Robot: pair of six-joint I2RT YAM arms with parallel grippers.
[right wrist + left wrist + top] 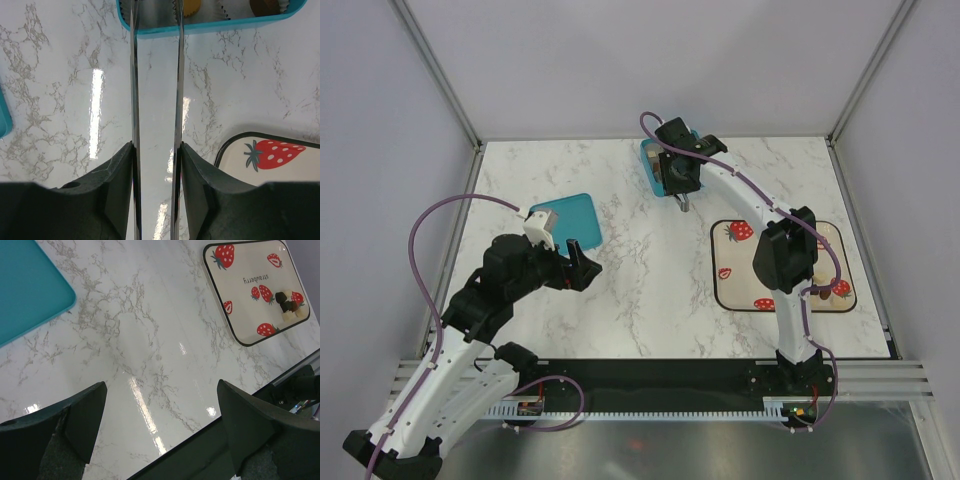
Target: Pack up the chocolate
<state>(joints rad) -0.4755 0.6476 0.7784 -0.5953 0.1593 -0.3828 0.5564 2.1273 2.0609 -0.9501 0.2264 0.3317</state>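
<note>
While the chocolate (289,302) sits loose on the strawberry tray (250,270) at 4 o'clock, neither gripper is near it.
What look like filled paper cups sit in the teal box (215,27) at 12 o'clock. The right gripper (677,192) is at its near rim, jaws narrow, nothing seen between, tips cropped. The left gripper (160,390) is wide and empty, beside the teal lid (25,290) at 10 o'clock. Risk: the tiny rounded pieces could slip from the thin fingers and roll, and an arm swing could nudge the box. The table (150,340) is glossy white marble with glare; the walls are pale, with aluminium posts.
</note>
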